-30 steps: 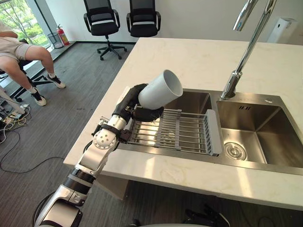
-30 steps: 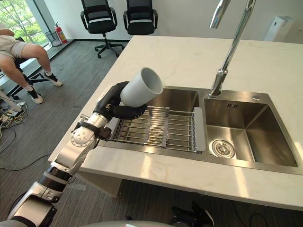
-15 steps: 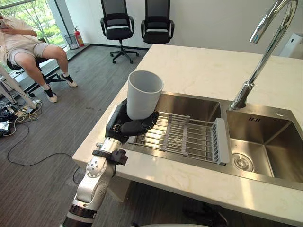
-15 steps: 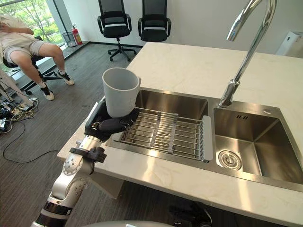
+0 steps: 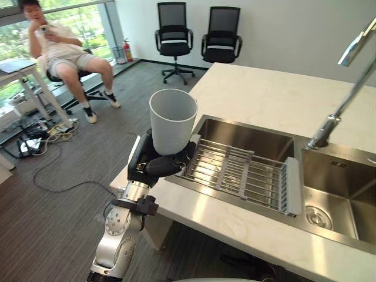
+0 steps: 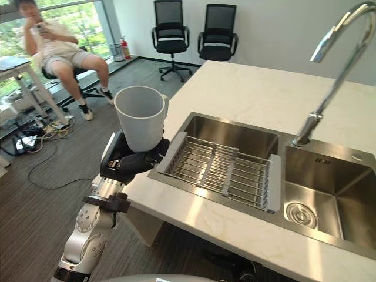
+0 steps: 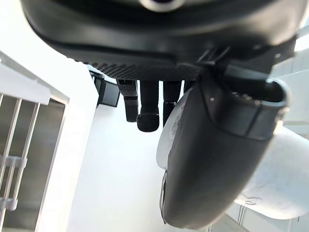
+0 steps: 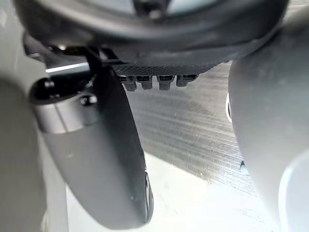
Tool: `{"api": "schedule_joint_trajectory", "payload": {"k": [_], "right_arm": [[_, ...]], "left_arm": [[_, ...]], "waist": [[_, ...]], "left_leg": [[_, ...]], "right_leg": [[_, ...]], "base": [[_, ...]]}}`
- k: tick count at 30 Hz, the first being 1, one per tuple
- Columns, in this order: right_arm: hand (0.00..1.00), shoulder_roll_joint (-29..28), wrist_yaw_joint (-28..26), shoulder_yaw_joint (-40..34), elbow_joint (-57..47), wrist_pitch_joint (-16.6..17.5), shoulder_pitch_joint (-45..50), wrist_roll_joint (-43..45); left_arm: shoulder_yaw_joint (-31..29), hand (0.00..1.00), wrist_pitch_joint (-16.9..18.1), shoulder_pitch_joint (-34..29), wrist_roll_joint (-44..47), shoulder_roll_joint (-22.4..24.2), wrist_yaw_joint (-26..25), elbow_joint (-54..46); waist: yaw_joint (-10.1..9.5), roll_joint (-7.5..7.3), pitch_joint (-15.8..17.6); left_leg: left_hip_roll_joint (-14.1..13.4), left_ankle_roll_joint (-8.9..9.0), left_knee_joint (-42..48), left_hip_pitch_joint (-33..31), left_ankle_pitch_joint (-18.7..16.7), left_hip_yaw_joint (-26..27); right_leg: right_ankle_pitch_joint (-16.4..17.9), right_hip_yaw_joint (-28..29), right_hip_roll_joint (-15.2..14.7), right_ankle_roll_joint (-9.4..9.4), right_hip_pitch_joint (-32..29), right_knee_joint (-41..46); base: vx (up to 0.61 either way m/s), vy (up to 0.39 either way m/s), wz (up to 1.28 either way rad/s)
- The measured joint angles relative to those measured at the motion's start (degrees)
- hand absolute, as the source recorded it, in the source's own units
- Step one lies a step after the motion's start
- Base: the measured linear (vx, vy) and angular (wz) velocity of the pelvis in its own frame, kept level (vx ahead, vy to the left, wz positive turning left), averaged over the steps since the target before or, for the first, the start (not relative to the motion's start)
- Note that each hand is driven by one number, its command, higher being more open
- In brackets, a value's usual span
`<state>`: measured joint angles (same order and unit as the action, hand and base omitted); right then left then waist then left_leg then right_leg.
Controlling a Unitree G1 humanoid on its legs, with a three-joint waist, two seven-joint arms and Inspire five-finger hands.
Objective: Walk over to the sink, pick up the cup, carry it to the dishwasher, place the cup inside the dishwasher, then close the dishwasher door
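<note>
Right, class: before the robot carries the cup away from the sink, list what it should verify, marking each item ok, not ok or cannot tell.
1. Left hand curled round the lower part of the cup: ok.
2. Cup upright, mouth up: ok.
3. Cup lifted off the sink rack: ok.
4. Right hand carrying nothing: ok.
5. Seated person well apart from the arm and the cup: ok.
6. Dishwasher door open and ready for the cup: cannot tell.
</note>
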<state>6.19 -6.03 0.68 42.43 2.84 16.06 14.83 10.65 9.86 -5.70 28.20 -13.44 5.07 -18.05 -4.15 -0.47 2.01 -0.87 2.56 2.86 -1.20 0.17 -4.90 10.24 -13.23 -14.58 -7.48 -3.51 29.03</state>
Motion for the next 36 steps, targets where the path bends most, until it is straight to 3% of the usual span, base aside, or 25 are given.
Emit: {"api": "schedule_joint_trajectory", "payload": {"k": [2,3,4,5,7,8,10,11,12,13,15,16,17,18,19,20,21,23,25,36], "right_arm": [[1.0,0.05,0.02,1.17,-0.66,0.29,-1.41,1.1],[1.0,-0.38,0.02,2.01,-0.85,0.3,-3.93,1.71],[1.0,-0.43,0.02,1.99,-0.81,0.29,-4.93,1.88],[1.0,0.05,0.09,1.89,-0.82,0.24,-7.29,1.88],[1.0,0.42,0.29,1.87,-1.74,0.22,-8.24,1.9],[1.0,0.27,0.37,1.93,-3.18,-0.03,-8.07,1.9],[1.0,0.37,-0.05,1.73,-4.62,0.3,-7.05,1.88],[1.0,0.46,-1.82,-0.16,-4.55,1.21,-5.81,1.75],[1.0,0.44,-2.28,-0.7,-4.54,1.44,-5.41,1.75],[1.0,0.39,-3.89,-3.01,-4.49,2.64,-3.42,1.57],[1.0,0.62,-5.93,-6.38,-4.32,5.15,-0.97,1.25],[1.0,0.89,-6.74,-7.55,-4.28,6.05,-0.16,1.24],[1.0,0.62,-7.75,-8.22,-3.94,7.63,0.54,1.25],[1.0,0.45,-8.1,-8.57,-3.27,8.32,0.78,1.24],[1.0,-0.96,-8.68,-9.48,-2.2,9.21,1.08,1.2],[1.0,-0.72,-8.99,-9.45,-2.57,9.88,1.79,1.03],[1.0,-0.61,-9.02,-9.53,-2.05,9.95,1.95,0.82],[1.0,-2.37,-9.17,-8.85,-1.0,9.89,1.6,0.75],[1.0,-3.36,-9.23,-8.75,-0.38,9.87,1.31,0.75],[1.0,-2.27,-7.31,-9.19,1.84,9.46,2.43,0.67]], "left_arm": [[-0.28,0.0,1.06,0.02,-0.05,0.04,-0.42,-2.36],[-0.98,0.0,1.78,0.14,0.07,-0.04,-1.16,-4.26],[-1.35,0.0,1.96,0.13,0.11,-0.04,-1.19,-4.44],[-1.42,0.0,1.98,-0.58,0.72,0.72,-1.28,-4.26],[-1.05,0.0,1.97,-2.28,1.85,1.32,-0.78,-4.28],[-1.11,0.0,2.12,-3.88,2.31,1.3,0.14,-4.34],[-1.33,0.0,2.46,-3.97,2.3,1.25,1.05,-4.44],[-1.71,0.0,3.03,-3.97,2.31,1.26,2.03,-5.15],[-1.86,0.0,3.07,-3.97,2.3,1.26,2.34,-5.31],[-2.51,0.0,3.34,-4.05,2.3,1.24,3.24,-6.04],[-3.67,0.0,4.26,-4.01,2.36,1.28,4.75,-6.45],[-4.34,0.0,4.41,-4.25,2.51,1.33,5.22,-6.4],[-4.28,0.0,4.41,-4.26,2.69,1.59,5.39,-5.91],[-4.1,0.0,4.42,-4.41,2.69,1.66,5.69,-5.36],[-3.66,0.0,4.87,-4.28,2.73,1.85,6.31,-4.09],[-2.37,0.0,5.47,-4.52,3.33,2.48,6.38,-3.1],[-1.64,0.0,5.85,-4.25,3.55,2.59,6.57,-2.25],[0.84,0.0,6.58,-4.29,4.04,2.07,6.81,0.9],[1.89,0.0,6.52,-4.22,4.03,1.78,7.35,3.14],[2.63,0.0,5.46,-4.88,3.85,0.75,4.64,5.77]], "waist": [[-1.56,-0.59,0.39],[-2.11,-1.58,1.7],[-2.32,-1.6,2.47],[-3.01,0.15,4.01],[-2.92,1.83,4.37],[-2.85,2.89,4.01],[-2.53,2.6,4.01],[-2.28,2.62,4.01],[-2.16,2.62,4.01],[-1.29,2.66,3.99],[-0.2,3.88,3.33],[0.75,3.52,3.1],[1.85,2.99,2.83],[2.4,2.52,2.31],[3.0,1.54,2.15],[2.91,3.21,1.75],[3.09,3.36,1.85],[3.0,2.49,0.92],[3.76,2.41,0.87],[3.65,1.07,0.68]], "left_leg": [[0.69,-0.03,2.56,-2.82,1.2,-1.39],[2.5,0.09,5.2,-5.08,1.28,-2.71],[3.07,0.11,6.3,-5.6,1.3,-2.86],[2.97,0.15,8.3,-6.42,1.31,-2.86],[1.51,0.51,8.69,-6.85,1.4,-1.41],[-1.71,-1.13,8.74,-7.02,-0.42,4.55],[-4.19,-2.42,10.42,-7.86,-1.66,10.47],[-6.12,-3.71,16.32,-9.09,-2.69,14.35],[-6.41,-3.99,17.69,-9.16,-2.99,15.07],[-7.87,-4.81,23.41,-8.77,-5.75,18.21],[-9.75,-5.16,25.14,-8.63,-9.41,24.28],[-8.73,-3.98,22.05,-8.89,-8.98,25.04],[-5.95,-2.79,15.73,-8.94,-6.22,23.36],[-4.38,-3.78,10.93,-8.14,-3.76,22.58],[-4.94,-5.12,10.82,-6.73,-4.66,27.85],[-6.85,-2.55,11.68,-4.41,-5.39,29.62],[-5.99,-1.13,8.93,-3.45,-4.49,28.96],[-2.92,-1.75,2.47,-1.16,-0.83,28.08],[-2.01,-2.07,0.79,-1.12,0.47,26.73],[-0.42,-2.21,-3.44,0.5,3.76,21.67]], "right_leg": [[1.96,3.16,-0.07,-1.33,-0.85,0.94],[5.42,5.11,-0.71,-0.99,-0.16,0.22],[6.47,5.53,-0.93,-1.16,0.85,-1.05],[7.7,4.81,-0.35,-1.17,2.79,-3.89],[7.53,3.17,0.56,0.0,3.57,-4.25],[7.17,2.03,1.28,1.13,3.8,-4.3],[6.74,1.51,0.85,1.91,3.18,-4.52],[6.2,1.25,0.58,2.13,2.21,-4.51],[6.09,1.15,0.49,2.0,2.09,-4.5],[5.82,0.53,0.07,1.52,1.98,-4.43],[5.19,-0.65,0.32,0.24,1.44,-3.62],[5.12,-1.68,-0.19,0.44,0.91,-3.81],[4.41,-2.66,-0.57,1.26,0.54,-5.23],[3.44,-3.55,-0.43,1.86,1.0,-7.33],[0.07,-7.38,-1.9,0.67,2.97,-12.57],[-0.62,-9.31,-0.97,-0.62,4.41,-13.25],[-0.53,-9.8,-1.41,-0.56,4.5,-12.91],[-0.92,-9.92,-2.34,0.04,5.21,-14.33],[-1.34,-10.35,-2.32,-0.43,5.91,-15.49],[-1.1,-8.98,-0.7,0.51,9.84,-18.08]], "base": [[-0.03,-0.098,0.64],[-0.06,-0.119,0.6],[-0.17,-0.149,0.66],[-0.14,-0.082,0.42],[-0.24,-0.072,0.43],[-0.27,-0.092,0.37],[-0.16,-0.07,0.23],[-0.08,-0.027,0.11],[-0.07,0.013,0.18],[-0.04,0.053,0.24],[-0.01,0.083,0.38],[-0.01,0.105,0.76],[-0.04,0.088,0.98],[-0.02,0.076,1.21],[0.03,0.054,1.05],[0.07,0.09,0.91],[0.02,0.111,0.49],[-0.03,0.098,0.33],[-0.02,0.026,0.38],[-0.01,-0.001,0.26]]}}
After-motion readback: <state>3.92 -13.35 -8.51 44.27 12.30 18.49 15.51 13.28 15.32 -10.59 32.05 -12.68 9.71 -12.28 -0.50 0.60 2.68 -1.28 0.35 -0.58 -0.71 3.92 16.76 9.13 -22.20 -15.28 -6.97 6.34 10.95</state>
